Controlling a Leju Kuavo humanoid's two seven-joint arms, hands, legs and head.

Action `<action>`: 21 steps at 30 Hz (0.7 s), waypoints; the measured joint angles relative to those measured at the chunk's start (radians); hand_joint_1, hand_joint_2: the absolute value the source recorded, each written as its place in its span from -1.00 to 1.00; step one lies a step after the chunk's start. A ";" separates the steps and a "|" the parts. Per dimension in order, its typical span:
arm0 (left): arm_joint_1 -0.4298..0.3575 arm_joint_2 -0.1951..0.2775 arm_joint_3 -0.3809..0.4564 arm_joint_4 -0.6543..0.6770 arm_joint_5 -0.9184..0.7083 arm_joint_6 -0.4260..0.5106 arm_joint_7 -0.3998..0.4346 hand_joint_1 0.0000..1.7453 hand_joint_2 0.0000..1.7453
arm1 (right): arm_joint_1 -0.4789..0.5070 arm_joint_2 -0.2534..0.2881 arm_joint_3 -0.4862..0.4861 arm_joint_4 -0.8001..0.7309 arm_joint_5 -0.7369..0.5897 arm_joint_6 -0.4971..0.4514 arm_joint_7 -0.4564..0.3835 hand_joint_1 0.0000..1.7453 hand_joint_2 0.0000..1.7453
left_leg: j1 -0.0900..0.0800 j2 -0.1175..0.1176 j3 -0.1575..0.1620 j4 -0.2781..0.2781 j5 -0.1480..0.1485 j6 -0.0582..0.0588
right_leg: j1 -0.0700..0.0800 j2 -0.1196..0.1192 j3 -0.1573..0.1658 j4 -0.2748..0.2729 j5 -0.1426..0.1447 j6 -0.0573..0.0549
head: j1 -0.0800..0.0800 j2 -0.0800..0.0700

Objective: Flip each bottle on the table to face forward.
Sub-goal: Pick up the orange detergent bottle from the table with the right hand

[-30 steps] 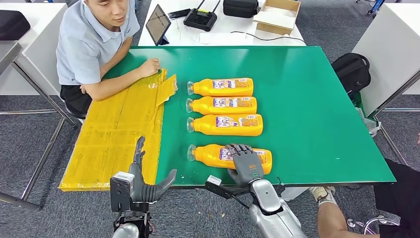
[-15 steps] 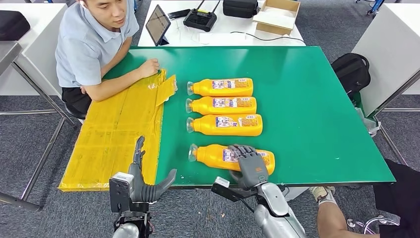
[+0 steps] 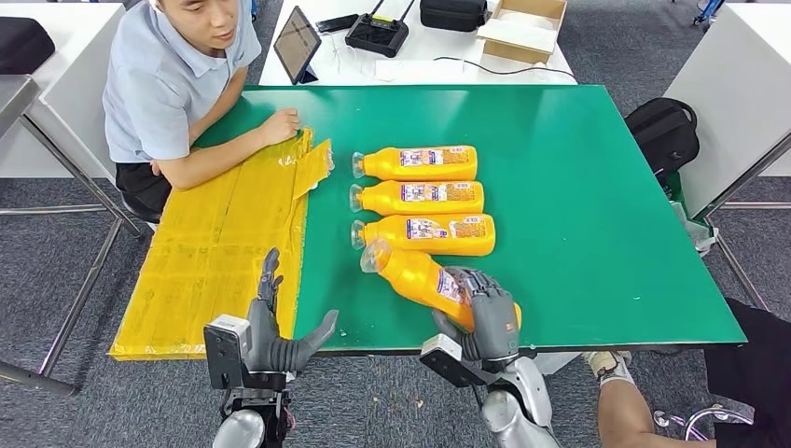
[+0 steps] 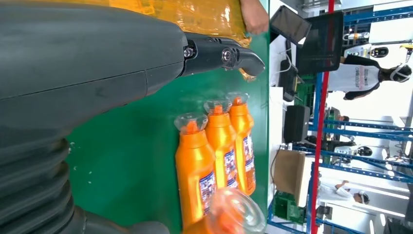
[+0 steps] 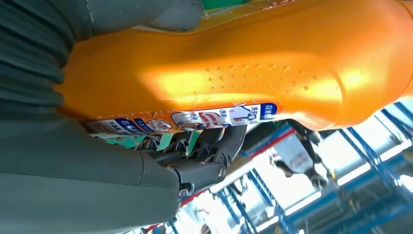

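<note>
Right hand lifting nearest orange bottle off the table to flip it.
Fingers wrapped round its body, cap end tilted up, held clear of the three-bottle row beyond. Roll label-up clear of the row; left hand idle, fingers spread, holding nothing.

**Colours on your table**

You see four orange bottles with clear caps and blue-and-white labels on a green table. Yellow sheeting covers its left side. Your hands are dark grey, the arms silver. The person's shirt is pale blue.
</note>
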 joint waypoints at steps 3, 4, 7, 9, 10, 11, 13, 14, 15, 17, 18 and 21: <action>-0.006 0.000 -0.005 0.002 0.002 0.000 0.001 -1.00 1.00 | 0.001 0.005 -0.008 -0.017 -0.007 -0.004 -0.006 0.97 1.00 | 0.000 0.000 0.000 0.000 0.000 0.000 | 0.000 0.000 0.000 0.000 0.000 0.000 | 0.000 0.000; -0.007 0.000 -0.006 0.004 0.003 -0.001 0.001 -1.00 1.00 | 0.001 0.006 -0.010 -0.021 -0.008 -0.005 -0.006 0.97 1.00 | 0.000 0.000 0.000 0.000 0.000 0.000 | 0.000 0.000 0.000 0.000 0.000 0.000 | 0.000 0.000; -0.010 0.000 -0.007 0.006 0.003 -0.001 0.001 -1.00 1.00 | 0.005 0.008 -0.014 -0.030 -0.011 -0.007 -0.010 0.98 1.00 | 0.000 0.000 0.000 0.000 0.000 0.000 | 0.000 0.000 -0.001 0.000 0.000 0.000 | 0.000 0.000; -0.010 0.000 -0.008 0.006 0.004 -0.002 0.002 -1.00 1.00 | 0.006 0.008 -0.017 -0.034 -0.017 -0.011 -0.018 0.94 1.00 | 0.000 0.000 -0.001 0.000 0.000 0.000 | 0.000 0.000 -0.001 0.000 0.000 0.000 | 0.000 0.000; -0.011 0.000 -0.008 0.007 0.005 -0.003 0.002 -1.00 1.00 | 0.007 0.009 -0.018 -0.037 -0.023 -0.014 -0.023 0.91 1.00 | 0.000 0.000 -0.001 0.000 0.000 0.000 | 0.000 0.000 -0.001 0.000 0.000 0.000 | 0.000 0.000; -0.011 0.000 -0.008 0.007 0.009 -0.006 0.005 -1.00 1.00 | 0.008 0.010 -0.020 -0.040 -0.030 -0.018 -0.030 0.90 1.00 | 0.000 0.000 -0.001 0.000 0.000 0.000 | 0.000 0.000 -0.001 0.000 0.000 0.000 | 0.000 0.000; -0.013 0.000 -0.009 0.008 0.043 -0.037 0.028 -1.00 1.00 | 0.009 0.013 -0.026 -0.048 -0.048 -0.028 -0.043 0.92 1.00 | 0.000 0.000 -0.001 0.000 0.000 0.000 | 0.000 0.000 -0.001 0.000 0.000 0.000 | 0.000 0.000; -0.013 0.000 -0.011 0.010 0.076 -0.070 0.051 -1.00 1.00 | 0.010 0.014 -0.030 -0.053 -0.060 -0.034 -0.051 0.93 1.00 | 0.000 0.000 -0.001 0.000 0.000 0.000 | 0.000 0.000 -0.001 0.000 0.000 0.000 | 0.000 0.000; -0.014 0.000 -0.014 0.012 0.118 -0.111 0.080 -1.00 1.00 | 0.010 0.016 -0.033 -0.059 -0.073 -0.040 -0.060 0.94 1.00 | 0.000 0.000 -0.001 0.000 0.000 0.000 | 0.000 0.000 -0.001 0.000 0.000 0.000 | 0.000 0.000; -0.013 0.001 -0.024 0.022 0.202 -0.192 0.130 -1.00 1.00 | 0.010 0.020 -0.039 -0.070 -0.096 -0.051 -0.079 0.93 1.00 | 0.000 0.000 -0.001 0.000 0.000 0.000 | 0.000 0.000 -0.001 0.000 0.000 0.000 | 0.000 0.000; -0.011 0.001 -0.031 0.029 0.232 -0.220 0.145 -1.00 1.00 | 0.010 0.022 -0.041 -0.075 -0.105 -0.055 -0.085 0.92 1.00 | 0.000 0.000 -0.001 0.000 0.000 0.000 | 0.000 0.000 -0.001 0.000 0.000 0.000 | 0.000 0.000; -0.010 0.004 -0.047 0.047 0.274 -0.254 0.162 -1.00 1.00 | 0.011 0.025 -0.046 -0.086 -0.118 -0.062 -0.098 0.92 1.00 | 0.000 0.000 -0.001 0.000 0.000 0.000 | 0.000 0.000 -0.001 0.000 0.000 0.000 | 0.000 0.000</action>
